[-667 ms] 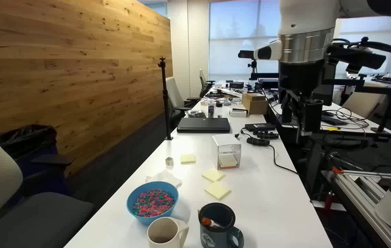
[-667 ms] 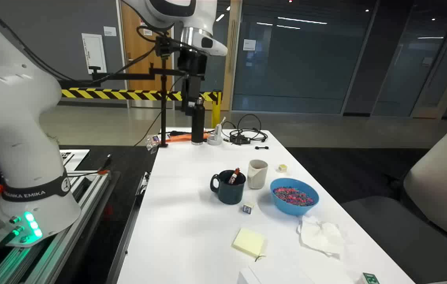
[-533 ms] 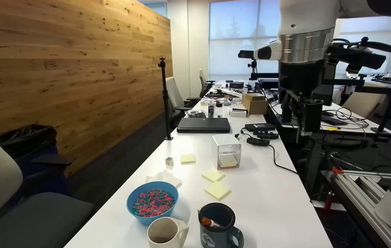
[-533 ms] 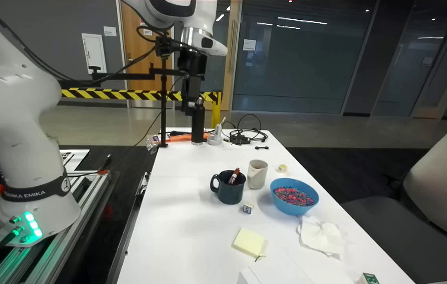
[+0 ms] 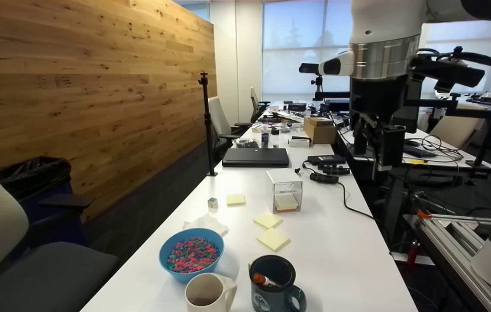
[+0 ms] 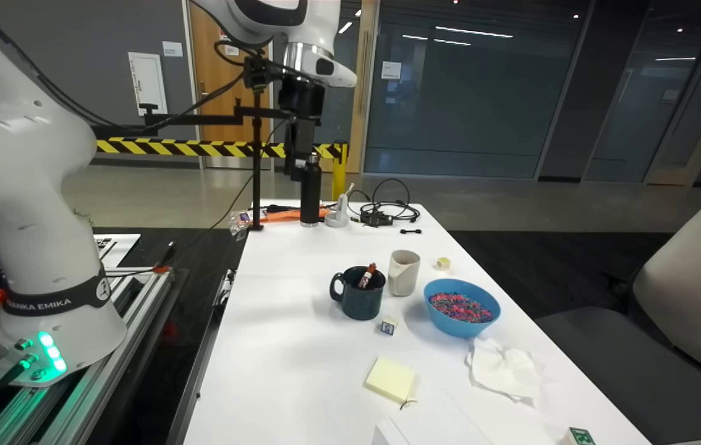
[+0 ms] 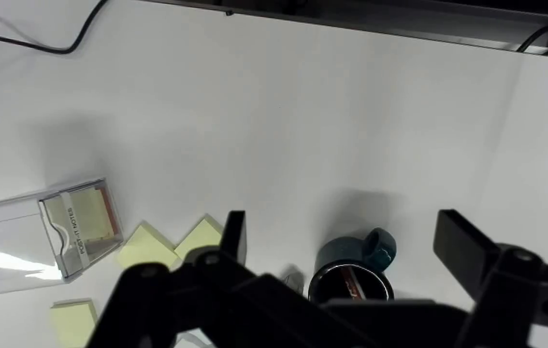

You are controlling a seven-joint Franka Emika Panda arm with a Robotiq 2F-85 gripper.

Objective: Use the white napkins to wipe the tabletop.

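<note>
The white napkins [image 5: 211, 224] lie crumpled on the white tabletop [image 5: 332, 255], beside the blue bowl, near the long edge away from the robot base. They also show in an exterior view [image 6: 504, 372], on the tabletop [image 6: 276, 371]. My gripper [image 7: 344, 229] is open and empty, with its two fingers wide apart. It is high above the table on the robot's side, as both exterior views show [image 5: 374, 158] [image 6: 299, 164], well away from the napkins. In the wrist view a pale scrap shows at the bottom edge; I cannot tell whether it is a napkin.
A blue bowl [image 5: 185, 277] of colored beads, a beige cup [image 5: 204, 301] and a dark mug [image 5: 267, 297] with a marker stand close together. Yellow note pads [image 5: 273, 239], a clear note box [image 5: 286, 186], small blocks [image 6: 388, 326], a laptop [image 5: 255, 158] and a black pole [image 5: 208, 125] are also on the table.
</note>
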